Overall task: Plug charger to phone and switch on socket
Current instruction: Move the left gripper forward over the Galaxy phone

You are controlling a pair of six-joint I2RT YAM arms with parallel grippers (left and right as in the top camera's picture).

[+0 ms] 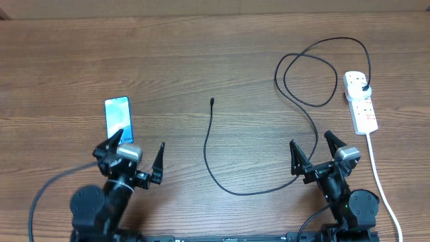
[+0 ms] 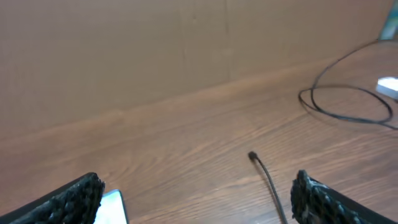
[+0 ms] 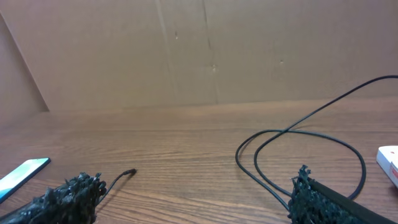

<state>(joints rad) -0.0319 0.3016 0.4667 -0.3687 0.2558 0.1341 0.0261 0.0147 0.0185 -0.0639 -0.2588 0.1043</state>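
Observation:
The phone (image 1: 118, 119) lies screen up at the left, its edge showing in the left wrist view (image 2: 112, 208) and the right wrist view (image 3: 22, 175). The charger (image 1: 208, 161) is a thin black cable; its connector tip (image 1: 212, 101) lies free mid-table, also in the left wrist view (image 2: 252, 156) and the right wrist view (image 3: 129, 172). It loops right to a white plug (image 1: 365, 88) seated in the white socket strip (image 1: 361, 101). My left gripper (image 1: 139, 149) is open and empty just below the phone. My right gripper (image 1: 314, 148) is open and empty over the cable, left of the strip.
The strip's white cord (image 1: 379, 181) runs down the right side past my right arm. A cardboard wall (image 3: 199, 50) stands behind the wooden table (image 1: 201, 60).

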